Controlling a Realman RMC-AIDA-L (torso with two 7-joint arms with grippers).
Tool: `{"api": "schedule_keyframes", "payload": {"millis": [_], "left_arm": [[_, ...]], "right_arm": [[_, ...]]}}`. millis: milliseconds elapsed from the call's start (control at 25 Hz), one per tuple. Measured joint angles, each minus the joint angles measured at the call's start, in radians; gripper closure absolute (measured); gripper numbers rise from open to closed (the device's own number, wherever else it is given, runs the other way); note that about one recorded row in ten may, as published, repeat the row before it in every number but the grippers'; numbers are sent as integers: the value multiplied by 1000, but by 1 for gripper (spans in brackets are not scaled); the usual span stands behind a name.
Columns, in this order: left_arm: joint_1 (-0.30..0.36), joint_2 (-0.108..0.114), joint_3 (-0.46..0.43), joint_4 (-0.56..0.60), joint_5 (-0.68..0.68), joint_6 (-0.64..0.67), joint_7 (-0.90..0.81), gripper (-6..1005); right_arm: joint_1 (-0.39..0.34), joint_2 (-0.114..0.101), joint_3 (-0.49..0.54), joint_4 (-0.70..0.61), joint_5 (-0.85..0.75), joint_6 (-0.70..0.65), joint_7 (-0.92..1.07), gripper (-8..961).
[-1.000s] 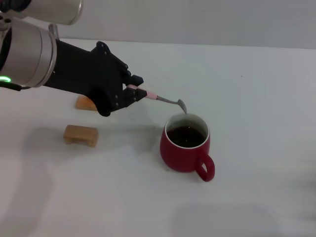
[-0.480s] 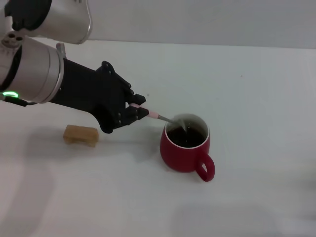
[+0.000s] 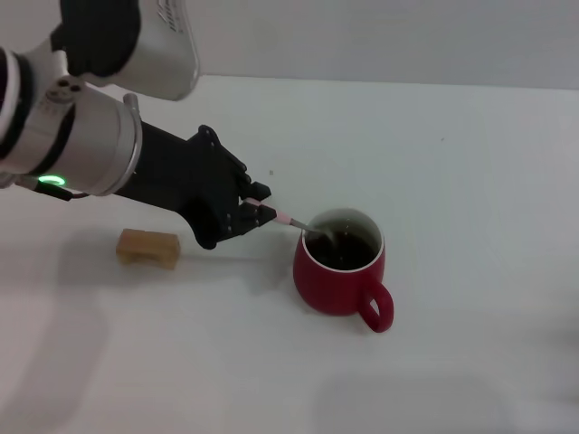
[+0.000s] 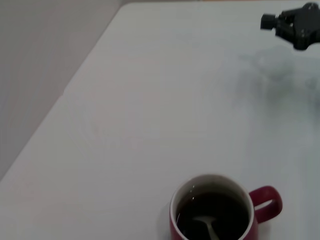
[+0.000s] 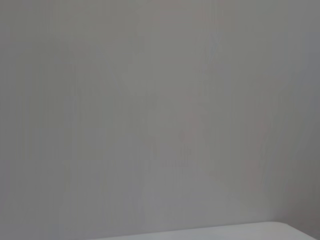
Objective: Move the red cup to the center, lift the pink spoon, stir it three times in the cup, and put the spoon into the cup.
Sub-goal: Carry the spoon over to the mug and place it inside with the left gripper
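The red cup (image 3: 339, 271) stands upright on the white table (image 3: 470, 181), handle toward the front right, with dark liquid inside. My left gripper (image 3: 258, 210) is just left of the cup, shut on the pale pink handle of the pink spoon (image 3: 288, 220). The spoon slants down over the cup's left rim with its metal bowl dipped in the liquid. In the left wrist view the cup (image 4: 212, 212) shows from above with the spoon's bowl (image 4: 205, 221) in the liquid. A black gripper (image 4: 295, 22), apparently my right one, shows far off in that view.
A tan wooden block (image 3: 147, 246) lies on the table left of the cup, below my left arm. The right wrist view shows only a grey wall and a strip of table edge.
My left gripper has moved down and toward the cup. The spoon's bowl went from above the far rim down into the liquid. The arm now covers the farther tan block.
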Motion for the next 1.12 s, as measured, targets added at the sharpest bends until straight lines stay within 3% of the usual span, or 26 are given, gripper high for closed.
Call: {"api": "schedule_keyframes", "payload": {"millis": [600,1120], "left_arm": [[-31,0,29,108,19,78,10,804],[-57,0,110,176,19,161,16,802]], "right_arm": [[-4,0,0,2,-2,-3,0,953],[-5,-2,0,2,-2,-3,0,954]]}}
